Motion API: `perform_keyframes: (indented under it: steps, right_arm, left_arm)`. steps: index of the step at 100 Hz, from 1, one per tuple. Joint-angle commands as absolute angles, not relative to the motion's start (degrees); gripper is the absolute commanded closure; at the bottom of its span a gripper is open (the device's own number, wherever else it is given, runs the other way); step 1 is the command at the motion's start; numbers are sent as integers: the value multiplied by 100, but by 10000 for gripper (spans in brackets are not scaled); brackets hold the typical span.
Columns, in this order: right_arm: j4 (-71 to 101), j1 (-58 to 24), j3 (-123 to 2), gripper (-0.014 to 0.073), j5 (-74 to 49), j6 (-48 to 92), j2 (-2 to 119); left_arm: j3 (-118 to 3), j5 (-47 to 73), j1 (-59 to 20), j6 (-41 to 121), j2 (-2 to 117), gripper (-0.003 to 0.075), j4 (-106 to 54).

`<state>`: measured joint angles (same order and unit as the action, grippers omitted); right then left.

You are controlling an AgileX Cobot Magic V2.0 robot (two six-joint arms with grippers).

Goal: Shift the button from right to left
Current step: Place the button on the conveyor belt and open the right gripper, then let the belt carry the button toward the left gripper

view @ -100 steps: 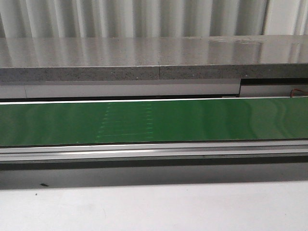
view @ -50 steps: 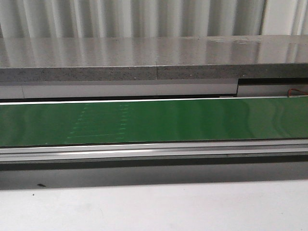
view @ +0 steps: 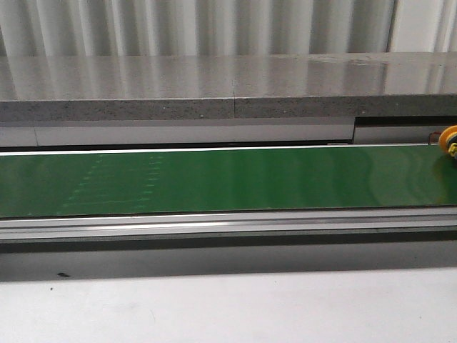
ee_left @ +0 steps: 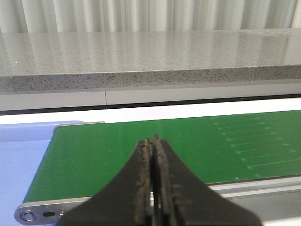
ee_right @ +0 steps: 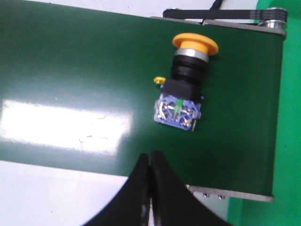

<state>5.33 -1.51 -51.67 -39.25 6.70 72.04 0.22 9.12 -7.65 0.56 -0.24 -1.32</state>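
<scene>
The button (ee_right: pixel 184 84) lies on its side on the green belt (ee_right: pixel 70 66), yellow-orange cap away from my right gripper, blue body toward it. In the front view only its yellow cap (view: pixel 450 141) shows at the far right edge of the belt (view: pixel 214 179). My right gripper (ee_right: pixel 150 154) is shut and empty, apart from the button, near the belt's near edge. My left gripper (ee_left: pixel 152 140) is shut and empty above the left end of the belt (ee_left: pixel 117 150). Neither gripper shows in the front view.
A grey stone ledge (view: pixel 214 89) runs behind the belt. A metal rail (view: pixel 214 225) borders the belt's front, with a white table surface (view: pixel 228 307) below. A blue surface (ee_left: pixel 23 155) lies beyond the belt's left end. The belt's roller end (ee_right: pixel 275 16) is by the button.
The button's yellow cap has come into the front view at the far right. The faint dotted marks on the belt have shifted left.
</scene>
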Motion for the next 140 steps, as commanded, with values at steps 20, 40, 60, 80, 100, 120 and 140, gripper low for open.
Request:
perform_keyframes:
  steps: [20, 40, 60, 80, 100, 120, 140]
  right_arm:
    - [554, -153, -4114, 662, -2881, 738, 5459]
    - [554, -153, -3273, 662, -2420, 738, 4190]
    - [554, -153, -2562, 662, -2060, 738, 2784]
    - [554, -153, -2023, 662, -1990, 738, 1600]
    - [554, -153, -1837, 662, -1986, 738, 920]
    - [554, -153, -1837, 662, -2002, 738, 892]
    - [554, -153, -1837, 662, -2002, 738, 892]
  left_arm:
    - [240, 471, -802, 0, -199, 741, -143]
    - [240, 471, -802, 0, -199, 741, -143]
    - [240, 471, -802, 0, -199, 741, -143]
    - [240, 471, -802, 0, -199, 741, -143]
    - [240, 471, -802, 0, -199, 741, -143]
    - [240, 211, -802, 0, -199, 741, -143]
    - [-223, 224, -802, 0, -135, 741, -143]
